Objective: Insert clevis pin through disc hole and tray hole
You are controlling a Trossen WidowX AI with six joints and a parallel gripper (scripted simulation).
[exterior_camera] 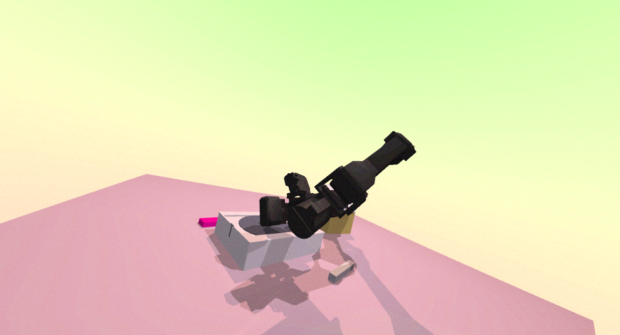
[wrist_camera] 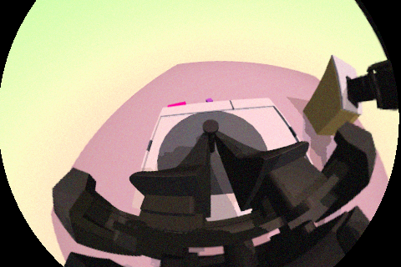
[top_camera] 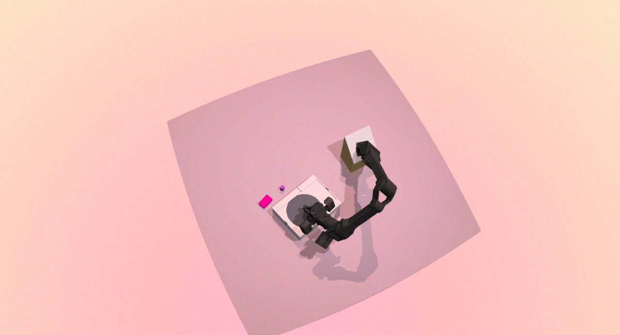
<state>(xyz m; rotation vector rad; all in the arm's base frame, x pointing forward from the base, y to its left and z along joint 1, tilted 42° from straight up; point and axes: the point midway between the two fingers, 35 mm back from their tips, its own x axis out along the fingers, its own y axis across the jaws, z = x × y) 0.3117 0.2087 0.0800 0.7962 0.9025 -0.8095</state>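
Comparing views, we find the pin (wrist_camera: 210,126) plain only in the wrist one: its round head sits above the nearly closed claw (top_camera: 307,210) (exterior_camera: 272,216) (wrist_camera: 211,137), which grips the pin by its shank over the disc (top_camera: 295,203) (exterior_camera: 249,225) (wrist_camera: 246,127). The disc lies in the tray (top_camera: 314,180) (exterior_camera: 229,246) (wrist_camera: 259,103). Only the exterior view clearly gives us a pale bar (exterior_camera: 341,272) on the desk (top_camera: 260,138) (exterior_camera: 108,268) (wrist_camera: 125,113); a purple cube (top_camera: 282,188) (wrist_camera: 210,100) shows in the other two. Beyond the tray's rim, we see that cube and a pink block (top_camera: 265,201) (exterior_camera: 208,222) (wrist_camera: 176,104) near one side; a yellowish box (top_camera: 345,159) (exterior_camera: 342,223) (wrist_camera: 325,100) stands well apart from the disc. Both holes are hidden, so we cannot tell whether the pin's tip has entered either.
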